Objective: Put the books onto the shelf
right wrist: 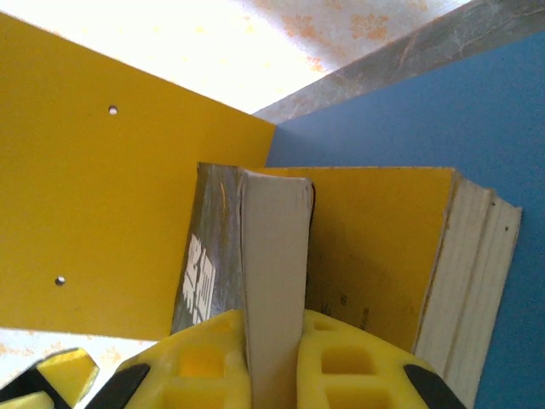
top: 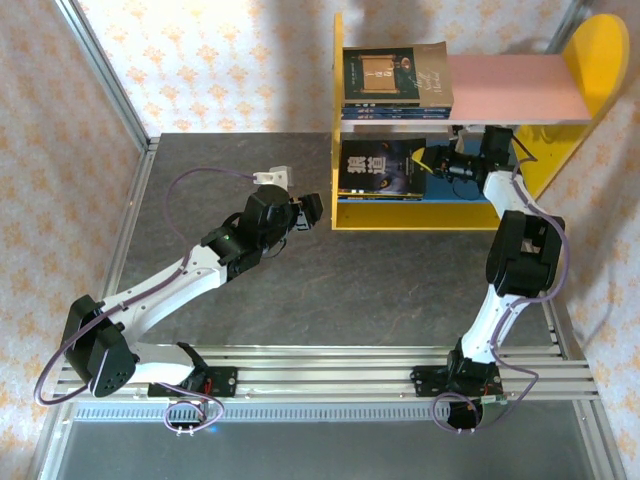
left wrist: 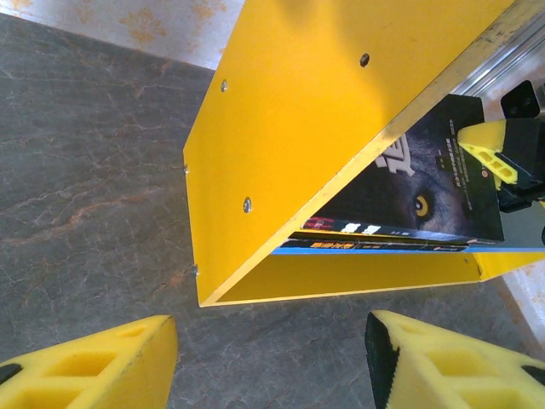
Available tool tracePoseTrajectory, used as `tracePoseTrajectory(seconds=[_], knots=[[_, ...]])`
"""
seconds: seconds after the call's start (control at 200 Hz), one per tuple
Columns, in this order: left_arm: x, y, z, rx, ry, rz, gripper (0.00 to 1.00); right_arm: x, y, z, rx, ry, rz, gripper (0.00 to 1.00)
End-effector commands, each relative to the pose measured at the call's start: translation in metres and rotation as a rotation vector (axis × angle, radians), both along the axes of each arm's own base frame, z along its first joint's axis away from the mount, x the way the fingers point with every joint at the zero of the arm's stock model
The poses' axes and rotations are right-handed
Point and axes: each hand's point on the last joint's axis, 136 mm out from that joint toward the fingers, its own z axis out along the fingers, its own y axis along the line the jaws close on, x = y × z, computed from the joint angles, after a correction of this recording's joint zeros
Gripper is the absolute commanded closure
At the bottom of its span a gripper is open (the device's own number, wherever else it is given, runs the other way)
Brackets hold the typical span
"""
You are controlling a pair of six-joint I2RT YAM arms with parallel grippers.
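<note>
Seen from above, a small shelf (top: 600,50) with yellow side panels stands at the far right of a grey worktop (top: 250,280). Its upper pink board (top: 510,85) carries a short stack of books against the left panel, with a brown book (top: 395,75) bearing a framed picture on top. On the lower blue board (right wrist: 460,102), also at the left end, a dark wolf-face book (top: 380,168) lies uppermost on other thin books. The right arm reaches in under the pink board, and the right fingers (right wrist: 353,362) are clenched on the wolf-face book's edge, one yellow pad on each side of its pale pages. Just under that book lies a yellow book (right wrist: 375,247) on the blue board. The left fingers (left wrist: 94,366) are spread apart and grasp nothing, hanging above bare worktop just outside the shelf's left side panel (left wrist: 289,145)
</note>
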Motion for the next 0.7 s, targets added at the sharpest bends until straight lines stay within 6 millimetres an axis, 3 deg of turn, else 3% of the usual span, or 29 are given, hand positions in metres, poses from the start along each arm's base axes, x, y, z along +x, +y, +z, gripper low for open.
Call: tracePoseTrajectory(seconds=[0.0,0.37,0.691], knots=[[0.004,0.001,0.007,-0.007,-0.013,-0.001,0.4,0.009,0.001,0.012,0.017,-0.053,-0.032,0.91],[0.004,0.002,0.005,-0.006,-0.01,0.0,0.4,0.007,0.008,0.004,-0.012,-0.038,0.009,0.87],[0.004,0.002,0.004,-0.008,-0.009,0.001,0.4,0.014,0.004,-0.001,-0.049,-0.022,-0.024,0.68]])
